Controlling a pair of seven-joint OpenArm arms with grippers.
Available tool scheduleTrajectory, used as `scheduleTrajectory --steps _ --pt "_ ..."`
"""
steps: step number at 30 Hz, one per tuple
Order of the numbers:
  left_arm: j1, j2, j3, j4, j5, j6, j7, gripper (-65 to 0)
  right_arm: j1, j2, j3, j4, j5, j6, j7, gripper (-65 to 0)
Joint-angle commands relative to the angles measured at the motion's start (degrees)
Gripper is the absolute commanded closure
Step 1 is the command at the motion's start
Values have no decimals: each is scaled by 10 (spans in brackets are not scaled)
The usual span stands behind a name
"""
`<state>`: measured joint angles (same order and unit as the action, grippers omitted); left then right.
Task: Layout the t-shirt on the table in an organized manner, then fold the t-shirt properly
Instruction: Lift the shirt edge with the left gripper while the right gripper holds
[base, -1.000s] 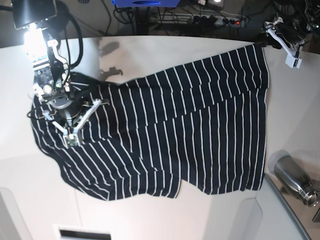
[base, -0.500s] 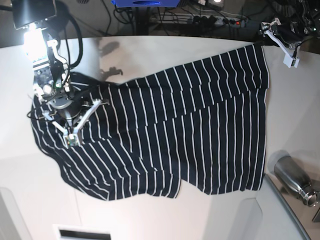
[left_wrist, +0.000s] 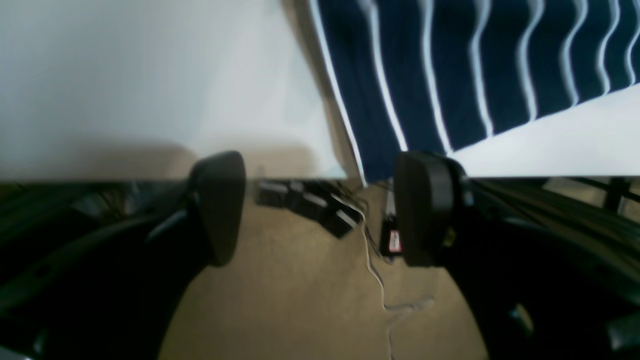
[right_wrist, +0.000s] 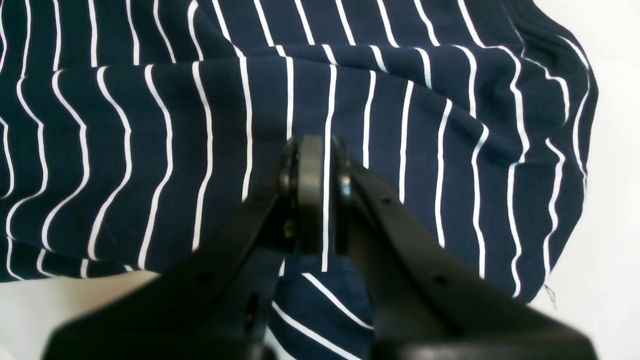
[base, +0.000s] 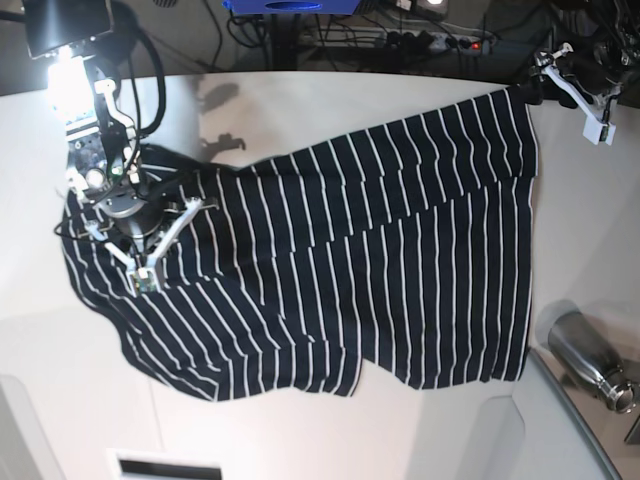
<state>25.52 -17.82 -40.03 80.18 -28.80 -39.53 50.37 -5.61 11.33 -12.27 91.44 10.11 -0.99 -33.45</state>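
**Striped shirt spread across the tabletop, one claw shut above it, the other apart**

The t-shirt (base: 350, 270), soft dark navy fabric with thin white stripes, lies spread over the middle of the base view, reaching from the left side to the upper right. Its cloth is rumpled, with a fold line running diagonally across it and wavy stripes near the lower edge. It rests on the smooth white tabletop (base: 300, 430), whose curved far edge runs along the top of the frame.

At the left of the base view the right claw (right_wrist: 312, 200) points down onto the shirt; in the right wrist view its black fingers stand together, with no fabric between them.

At the upper right corner the left claw (base: 585, 85) hangs at the tabletop's far edge, just beside the shirt's corner. In the left wrist view its rounded black pads (left_wrist: 220, 205) stand well apart with nothing between them.

A shiny metal bottle (base: 590, 360) lies at the lower right, near the shirt's edge but apart from it.
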Motion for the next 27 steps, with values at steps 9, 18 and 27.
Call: scheduleTrajectory --steps 9,18,27 --pt "-46 -9 3 -91 -8 -5 -12 -448 7 3 1 8 -1 -1 11 -38" --pt "-53 8 84 -109 -8 -5 -13 -448 7 3 1 8 -1 -1 11 -38" --pt "-53 17 123 -114 -8 -5 -13 -293 7 2 7 8 -1 -5 13 -38"
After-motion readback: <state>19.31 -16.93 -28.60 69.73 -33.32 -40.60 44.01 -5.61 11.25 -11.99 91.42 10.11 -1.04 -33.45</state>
